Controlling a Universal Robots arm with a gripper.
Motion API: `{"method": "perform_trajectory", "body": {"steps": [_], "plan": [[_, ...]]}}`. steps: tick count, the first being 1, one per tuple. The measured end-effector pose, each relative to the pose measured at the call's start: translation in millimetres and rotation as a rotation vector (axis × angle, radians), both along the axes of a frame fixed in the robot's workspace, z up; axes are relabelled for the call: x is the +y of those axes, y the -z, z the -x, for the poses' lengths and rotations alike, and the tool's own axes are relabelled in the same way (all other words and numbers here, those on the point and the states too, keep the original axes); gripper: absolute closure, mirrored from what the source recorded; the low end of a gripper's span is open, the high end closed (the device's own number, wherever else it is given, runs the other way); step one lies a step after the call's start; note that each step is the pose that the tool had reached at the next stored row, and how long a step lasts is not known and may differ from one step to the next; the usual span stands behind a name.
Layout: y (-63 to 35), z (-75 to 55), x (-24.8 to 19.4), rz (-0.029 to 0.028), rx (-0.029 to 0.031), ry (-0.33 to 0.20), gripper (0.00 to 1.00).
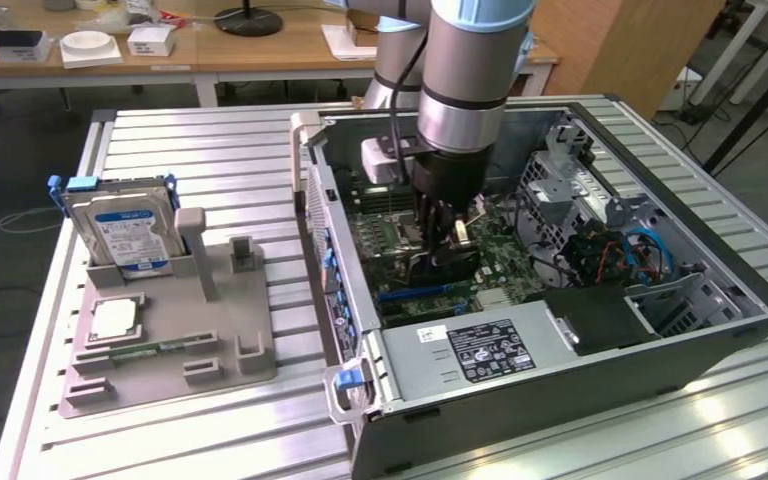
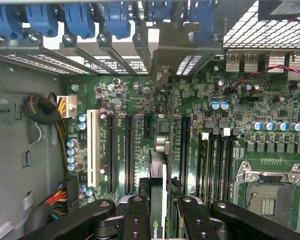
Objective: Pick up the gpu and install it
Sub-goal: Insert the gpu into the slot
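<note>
Standing edge-on over the motherboard (image 2: 135,100) inside the computer case (image 1: 704,340), the gpu (image 2: 158,165) is held clamped by the gripper (image 2: 160,202)

Black computer case (image 1: 598,395): open top is giving access; silver power-supply box (image 1: 484,350) and grey drive cage (image 1: 584,195) are flanking the claw (image 1: 444,245).

The graphics card (image 2: 159,172) is a thin, dark board seen edge-on, with a green logo near its held end. It stands upright on its long edge, clamped between the fingers of the hand (image 2: 162,215). It sits low over the green motherboard (image 2: 140,100) inside the open computer case (image 1: 704,350), running parallel to the long black slots (image 2: 113,150). Whether it is seated in a slot cannot be told.
</note>
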State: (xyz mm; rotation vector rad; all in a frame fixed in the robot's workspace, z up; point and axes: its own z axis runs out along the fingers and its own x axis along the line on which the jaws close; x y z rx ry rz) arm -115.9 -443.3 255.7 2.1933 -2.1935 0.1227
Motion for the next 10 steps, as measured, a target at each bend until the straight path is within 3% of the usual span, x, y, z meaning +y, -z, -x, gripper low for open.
{"method": "perform_trajectory", "body": {"steps": [10], "plan": [[2.4,3.8,-0.1,0.0002,-0.0002,0.000,0.74]]}}
